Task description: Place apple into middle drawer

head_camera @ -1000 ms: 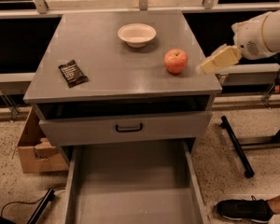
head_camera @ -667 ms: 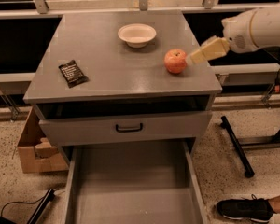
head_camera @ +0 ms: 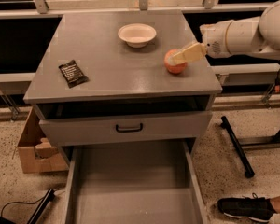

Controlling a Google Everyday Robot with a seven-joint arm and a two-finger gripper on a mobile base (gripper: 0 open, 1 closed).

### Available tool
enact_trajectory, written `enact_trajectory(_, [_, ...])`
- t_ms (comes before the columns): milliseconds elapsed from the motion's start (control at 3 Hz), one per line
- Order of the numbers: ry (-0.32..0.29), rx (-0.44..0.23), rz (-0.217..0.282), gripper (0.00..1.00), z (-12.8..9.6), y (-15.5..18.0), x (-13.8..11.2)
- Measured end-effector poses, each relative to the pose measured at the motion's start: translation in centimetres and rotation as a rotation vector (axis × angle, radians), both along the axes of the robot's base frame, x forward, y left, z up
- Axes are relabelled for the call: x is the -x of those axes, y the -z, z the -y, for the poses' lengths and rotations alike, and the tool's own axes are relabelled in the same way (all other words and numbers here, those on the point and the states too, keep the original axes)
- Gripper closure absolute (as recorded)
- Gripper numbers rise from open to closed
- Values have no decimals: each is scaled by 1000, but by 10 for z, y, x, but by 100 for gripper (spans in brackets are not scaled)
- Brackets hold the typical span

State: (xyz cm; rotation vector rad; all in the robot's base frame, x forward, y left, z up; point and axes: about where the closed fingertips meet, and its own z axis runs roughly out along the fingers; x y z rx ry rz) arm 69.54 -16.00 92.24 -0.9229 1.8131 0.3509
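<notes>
The red-orange apple (head_camera: 174, 66) sits on the right side of the grey cabinet top (head_camera: 107, 50). My gripper (head_camera: 184, 55) reaches in from the right on a white arm, and its cream tip lies over the apple's upper right side. The middle drawer (head_camera: 130, 190) is pulled far out at the bottom of the view, with a bare grey floor and nothing in it.
A white bowl (head_camera: 136, 34) stands at the back of the top. A dark snack packet (head_camera: 73, 73) lies at the left. A drawer with a grey front and black handle (head_camera: 129, 128) is slightly out. A cardboard box (head_camera: 35, 153) sits left; a person's shoe (head_camera: 245, 208) is right.
My gripper has moved left and slightly down, from beside the cabinet's right edge to the apple. The apple has stayed in place.
</notes>
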Motion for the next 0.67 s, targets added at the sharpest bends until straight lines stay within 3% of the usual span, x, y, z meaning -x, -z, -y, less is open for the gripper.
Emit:
enact_trajectory(333, [-50,-59,2,0,-29,26,-14])
enact_trajectory(667, [-65,-76,1,0,-38,40,-22])
